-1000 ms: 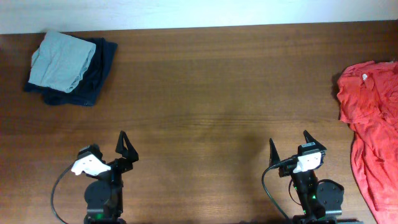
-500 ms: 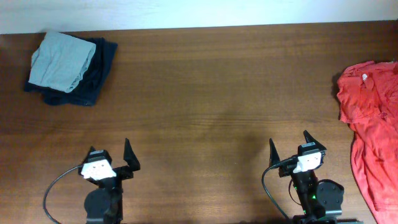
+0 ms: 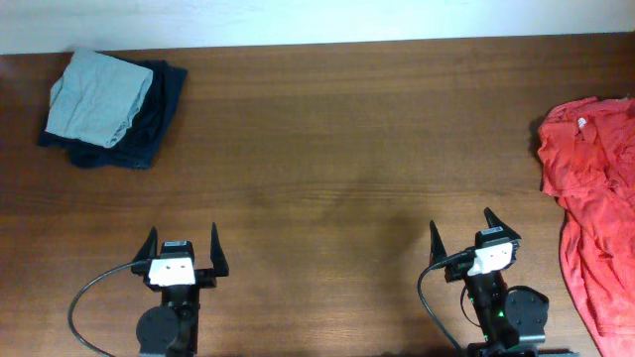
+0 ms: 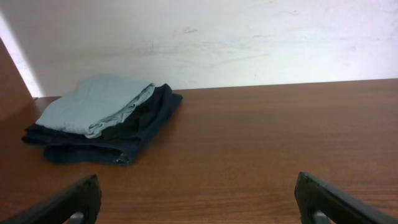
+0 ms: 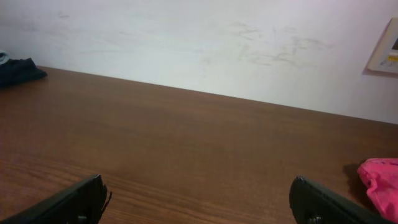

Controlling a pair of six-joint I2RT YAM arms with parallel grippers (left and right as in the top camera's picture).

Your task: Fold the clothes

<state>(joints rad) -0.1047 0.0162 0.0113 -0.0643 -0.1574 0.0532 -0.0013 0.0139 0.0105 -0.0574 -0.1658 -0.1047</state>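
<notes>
A folded pale grey-teal T-shirt (image 3: 99,97) lies on top of a folded dark navy garment (image 3: 157,109) at the table's far left corner; the left wrist view shows the same T-shirt (image 4: 93,104) on the navy garment (image 4: 134,134). A crumpled red shirt (image 3: 590,208) lies spread at the right edge, and a bit of this red shirt (image 5: 380,186) shows in the right wrist view. My left gripper (image 3: 183,238) stands open near the front edge, empty, far from the pile. My right gripper (image 3: 461,228) is open and empty too, left of the red shirt.
The brown wooden table (image 3: 337,129) runs up to a white wall (image 4: 217,37) at the back. A black cable (image 3: 84,302) loops from the left arm's base, another cable (image 3: 427,297) by the right one.
The left gripper has swung round from pointing diagonally to the back right to pointing straight toward the back of the table. The right arm and the clothes have not moved.
</notes>
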